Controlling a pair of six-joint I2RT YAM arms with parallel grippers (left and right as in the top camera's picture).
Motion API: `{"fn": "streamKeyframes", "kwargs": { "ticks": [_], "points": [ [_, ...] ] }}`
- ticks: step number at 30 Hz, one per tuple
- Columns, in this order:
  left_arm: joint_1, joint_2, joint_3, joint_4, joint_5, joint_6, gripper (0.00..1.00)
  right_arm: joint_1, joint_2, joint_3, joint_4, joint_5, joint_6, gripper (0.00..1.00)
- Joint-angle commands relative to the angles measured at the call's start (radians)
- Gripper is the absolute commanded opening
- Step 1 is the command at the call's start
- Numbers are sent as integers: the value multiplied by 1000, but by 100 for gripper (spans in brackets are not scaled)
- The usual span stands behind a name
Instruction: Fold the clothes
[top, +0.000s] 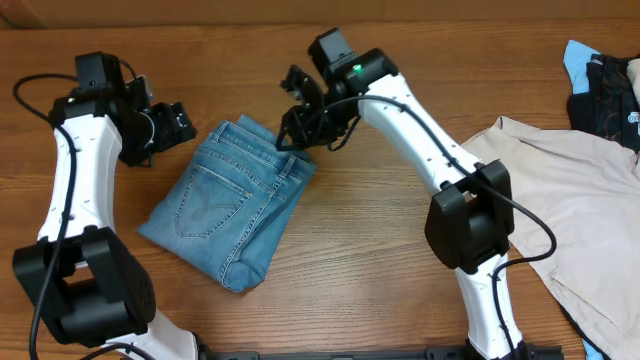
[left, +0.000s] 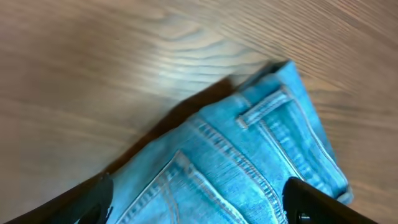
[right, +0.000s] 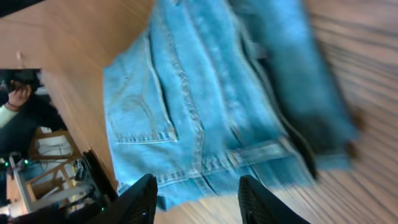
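The light-blue jeans (top: 228, 200) lie folded into a compact rectangle on the wooden table, back pocket up, waistband toward the far end. My left gripper (top: 178, 125) hovers open and empty just left of the waistband corner; the left wrist view shows the jeans (left: 249, 162) and a belt loop between its fingers (left: 199, 205). My right gripper (top: 297, 128) is open and empty above the far right corner of the jeans. The right wrist view shows the jeans (right: 205, 99) below its spread fingers (right: 199, 199).
A beige garment (top: 570, 200) lies spread at the right side of the table. A dark and blue item (top: 605, 85) sits at the far right corner. Bare wood table (top: 370, 250) surrounds the jeans.
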Motion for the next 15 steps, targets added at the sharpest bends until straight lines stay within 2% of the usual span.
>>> {"fn": "streamKeyframes", "kwargs": {
  "ticks": [1,3,6,10,15],
  "points": [
    [-25,66,8,34,117,177,96,35,-16,-83,51,-46,8,46],
    [-29,87,8,54,165,223,100,48,-16,-136,98,-46,26,47],
    [-34,122,8,84,221,268,100,61,-8,-220,180,-46,26,47],
    [-43,195,8,144,222,290,100,64,32,-337,307,-32,34,47],
    [-42,270,8,195,221,290,100,54,53,-405,410,87,78,50]
  ]
}}
